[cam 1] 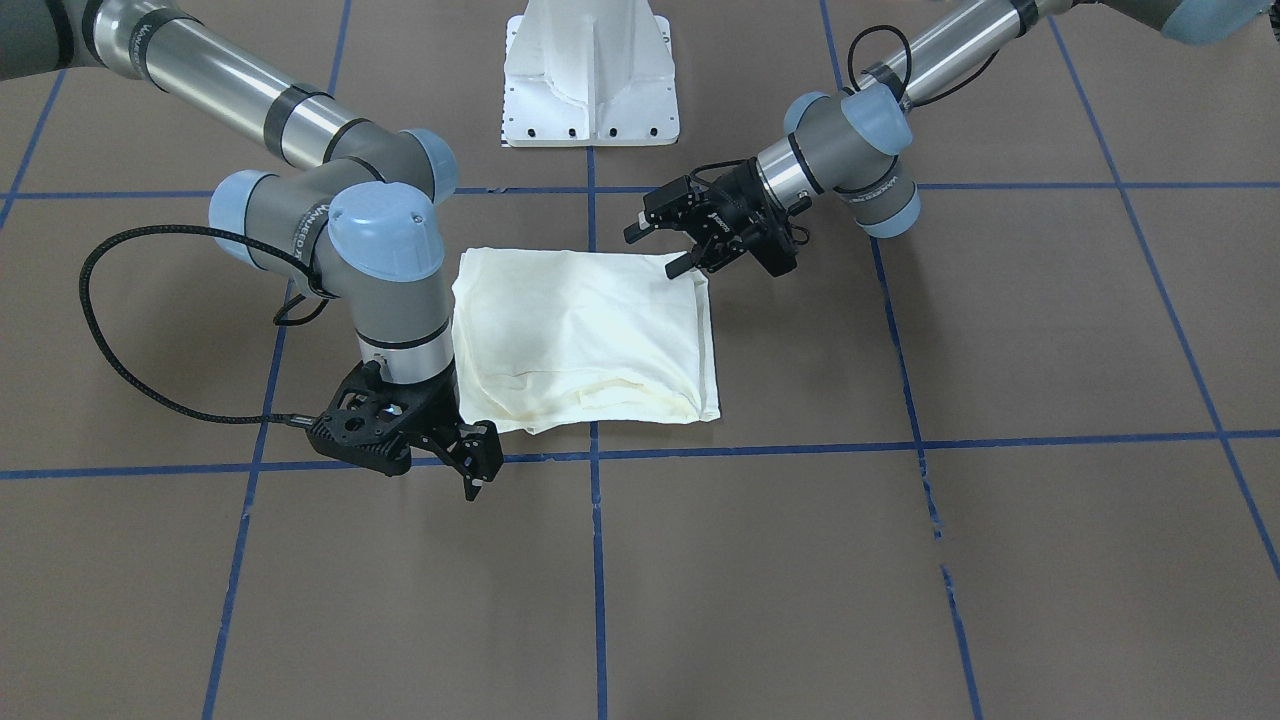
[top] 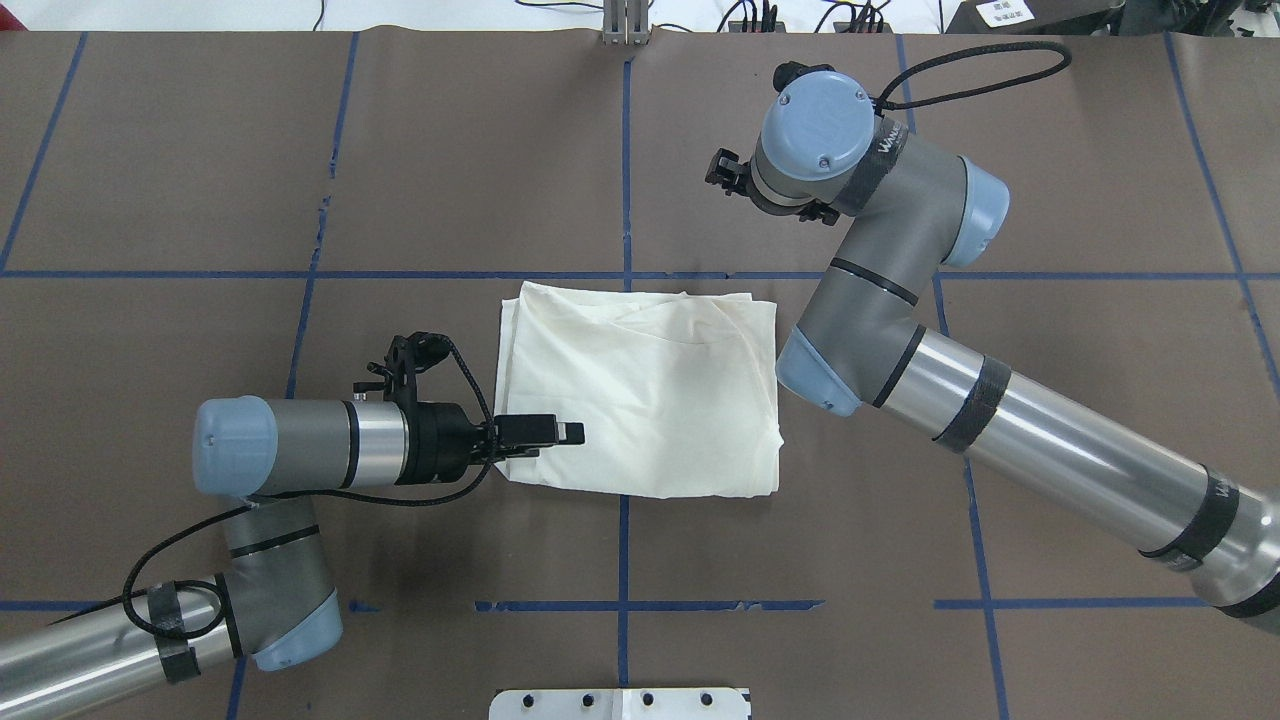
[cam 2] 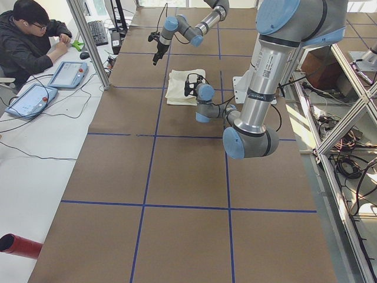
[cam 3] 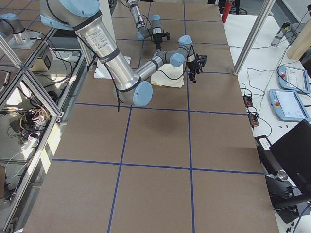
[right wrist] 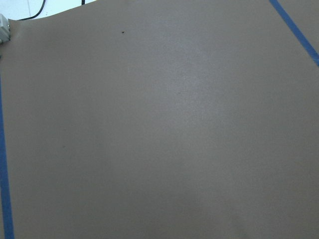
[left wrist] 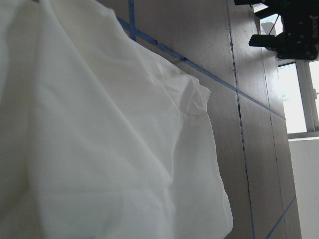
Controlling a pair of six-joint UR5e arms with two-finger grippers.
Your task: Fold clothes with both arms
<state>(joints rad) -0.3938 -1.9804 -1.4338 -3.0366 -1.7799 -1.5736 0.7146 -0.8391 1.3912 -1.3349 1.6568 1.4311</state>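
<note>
The cream shirt point(cam 1: 585, 335) lies folded into a rough square in the middle of the table point(top: 640, 390), plain side up; its print is hidden. My left gripper point(cam 1: 662, 250) is open and empty, slanting down just over the shirt's near left corner point(top: 560, 432). The left wrist view shows the cloth point(left wrist: 99, 139) close below. My right gripper point(cam 1: 480, 470) is open and empty, pointing down just past the shirt's far right corner, apart from the cloth. From overhead it is mostly hidden under its wrist point(top: 725, 178). The right wrist view shows only bare brown table.
The brown table is marked with a grid of blue tape point(cam 1: 595, 560). The white pedestal base point(cam 1: 590, 90) stands at the robot's side. An operator point(cam 2: 29, 35) sits with tablets beyond the table's far edge. A red tube point(cam 2: 17, 244) lies off the table.
</note>
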